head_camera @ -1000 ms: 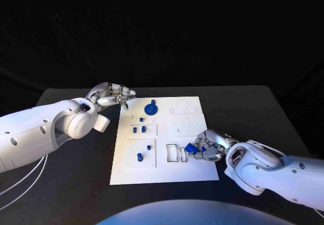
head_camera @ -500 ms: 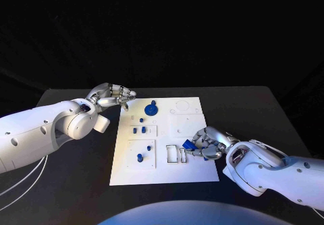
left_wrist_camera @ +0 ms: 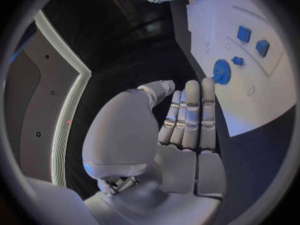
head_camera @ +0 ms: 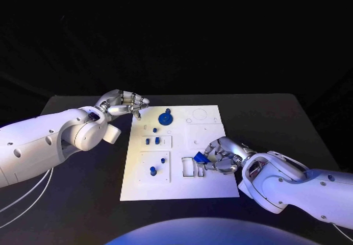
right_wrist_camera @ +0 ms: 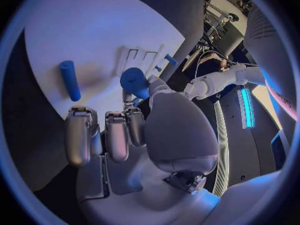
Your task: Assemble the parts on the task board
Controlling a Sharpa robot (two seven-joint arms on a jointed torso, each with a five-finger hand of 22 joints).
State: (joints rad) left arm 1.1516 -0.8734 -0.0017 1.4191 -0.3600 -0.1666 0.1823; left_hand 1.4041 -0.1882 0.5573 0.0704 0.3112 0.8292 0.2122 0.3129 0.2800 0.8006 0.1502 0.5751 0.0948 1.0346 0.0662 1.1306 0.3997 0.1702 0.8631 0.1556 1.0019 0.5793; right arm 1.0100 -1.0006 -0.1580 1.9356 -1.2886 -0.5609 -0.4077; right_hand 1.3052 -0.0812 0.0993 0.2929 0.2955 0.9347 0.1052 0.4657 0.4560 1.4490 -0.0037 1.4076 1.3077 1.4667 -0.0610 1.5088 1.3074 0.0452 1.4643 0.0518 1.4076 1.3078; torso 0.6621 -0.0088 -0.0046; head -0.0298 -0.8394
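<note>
The white task board (head_camera: 213, 186) lies in the middle of the black table. My right hand (head_camera: 223, 157) hovers over the board's right side and pinches a blue part (head_camera: 200, 158) (right_wrist_camera: 133, 80) between thumb and finger, just beside the narrow rectangular slots (head_camera: 193, 167) (right_wrist_camera: 140, 59). A blue cylinder (right_wrist_camera: 70, 80) lies loose on the board near that hand. A blue gear (head_camera: 166, 118) (left_wrist_camera: 221, 71) stands at the board's far end. Small blue pieces (head_camera: 151, 141) sit in the left recesses. My left hand (head_camera: 123, 103) (left_wrist_camera: 182, 121) hangs at the board's far left corner, holding nothing.
More small blue pieces (head_camera: 153, 171) stand in the near left recess of the board. Black table (head_camera: 81, 199) surrounds the board on all sides. My left forearm (head_camera: 44, 143) lies along the table's left side.
My right hand has shifted a little to the left and farther up the board with the blue part, nearer the slots. The left hand has stayed put.
</note>
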